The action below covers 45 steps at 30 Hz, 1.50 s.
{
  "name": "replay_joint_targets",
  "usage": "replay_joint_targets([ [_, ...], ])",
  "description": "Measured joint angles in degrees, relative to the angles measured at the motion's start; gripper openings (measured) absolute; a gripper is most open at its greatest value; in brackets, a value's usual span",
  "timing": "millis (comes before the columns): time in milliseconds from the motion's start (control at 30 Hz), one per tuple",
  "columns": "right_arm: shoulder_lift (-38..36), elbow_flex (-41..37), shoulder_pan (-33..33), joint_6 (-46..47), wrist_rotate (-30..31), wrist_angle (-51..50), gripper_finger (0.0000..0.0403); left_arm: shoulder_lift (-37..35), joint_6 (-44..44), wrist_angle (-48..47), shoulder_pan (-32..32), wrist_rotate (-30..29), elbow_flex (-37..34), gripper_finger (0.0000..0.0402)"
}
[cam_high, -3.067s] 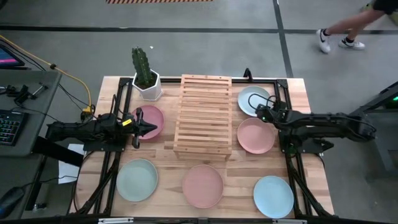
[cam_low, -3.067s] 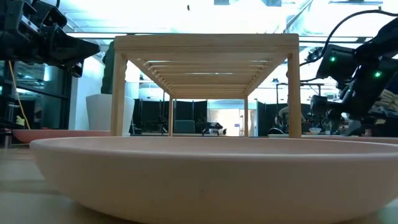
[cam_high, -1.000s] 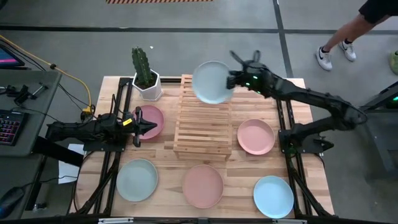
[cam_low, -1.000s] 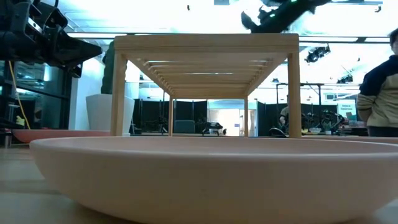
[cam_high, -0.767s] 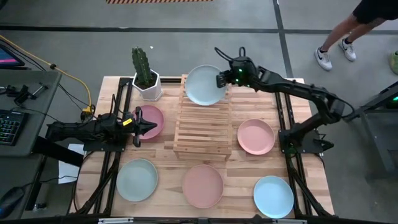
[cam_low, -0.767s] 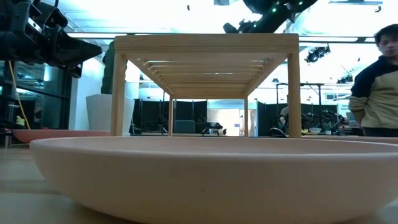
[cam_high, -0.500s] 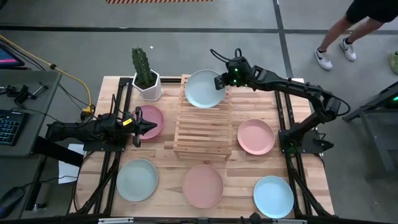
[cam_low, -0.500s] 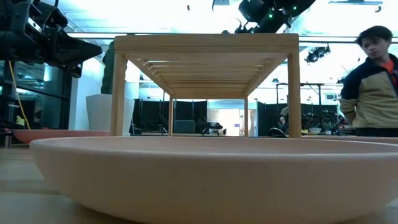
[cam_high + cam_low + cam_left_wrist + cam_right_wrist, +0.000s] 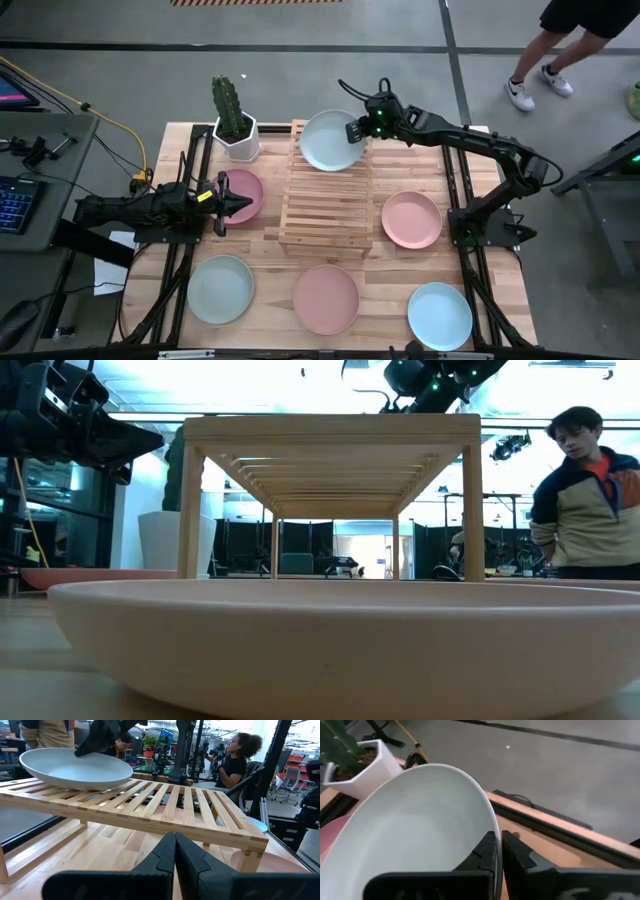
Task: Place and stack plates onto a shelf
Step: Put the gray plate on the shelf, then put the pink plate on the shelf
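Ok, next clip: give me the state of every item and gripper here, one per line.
Right gripper: shut on the light blue plate's rim.
Light blue plate: on the shelf's far end, held.
Shelf: upright, only that plate on it.
Left gripper: shut, empty, over the pink plate near the cactus pot.
Other four plates: flat on the table.

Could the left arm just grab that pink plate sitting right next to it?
Probably yes: the left end effector hovers shut at the round matte pink plate, with nothing lying between; it would need to open first.
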Motion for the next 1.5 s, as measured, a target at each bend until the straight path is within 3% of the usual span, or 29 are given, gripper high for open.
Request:
replay_joint_targets([
  [467, -0.1, 0.0, -0.4, -3.9, 1.1, 1.0, 0.0131, 0.0, 0.0, 0.0, 0.0, 0.0, 0.0, 0.0],
  [633, -3.9, -0.1, -0.4, -8.2, 1.4, -1.1, 0.0148, 0.0, 0.0, 0.0, 0.0, 0.0, 0.0, 0.0],
  [800, -10.4, -0.9, 2.8, -10.3, 5.8, -12.5, 0.0149, 0.0, -2.7, 0.0, 0.0, 0.0, 0.0, 0.0],
  [1000, -23.6, -14.3, 11.3, -6.0, 12.9, -14.5, 0.0149, 0.0, -4.1, 0.2, 0.0, -0.6, 0.0, 0.0],
  [1200, -38.0, -31.5, 19.1, 2.6, 13.0, -3.0, 0.0149, 0.1, -7.0, 4.2, 0.0, -4.5, 0.3, 0.0011],
  [1367, -44.7, -38.0, 22.0, 3.5, 12.7, 4.3, 0.0149, 3.4, -10.3, -1.1, 0.0, -2.4, 5.1, 0.0069],
  [1500, -46.3, -38.3, 22.3, 3.0, 12.6, 5.2, 0.0149, 10.0, -14.6, -15.6, 0.0, -0.9, 11.7, 0.0128],
])
